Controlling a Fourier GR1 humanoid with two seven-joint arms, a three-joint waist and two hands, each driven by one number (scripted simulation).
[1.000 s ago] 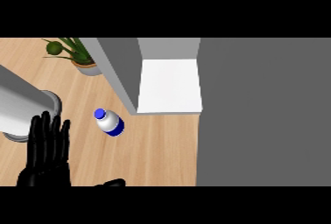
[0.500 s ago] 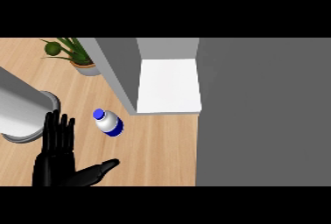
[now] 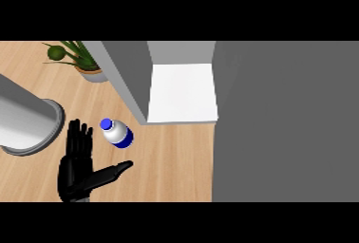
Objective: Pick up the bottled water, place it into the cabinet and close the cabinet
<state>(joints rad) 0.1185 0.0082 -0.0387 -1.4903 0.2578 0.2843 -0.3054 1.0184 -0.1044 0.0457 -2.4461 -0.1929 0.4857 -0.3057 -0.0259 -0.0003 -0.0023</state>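
Bottle is standing untouched on the table near the open cabinet — the hand is hovering beside it, fingers spread wide, thumb out for grasping.

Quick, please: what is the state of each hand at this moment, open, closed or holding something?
Right hand: not in view.
Left hand: open, fingers straight and thumb spread, holding nothing; the bottled water stands beside its fingertips.

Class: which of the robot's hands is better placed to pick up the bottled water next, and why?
Left. The left hand is open just beside the bottled water, fingers straight and thumb spread. The right hand is not in view.
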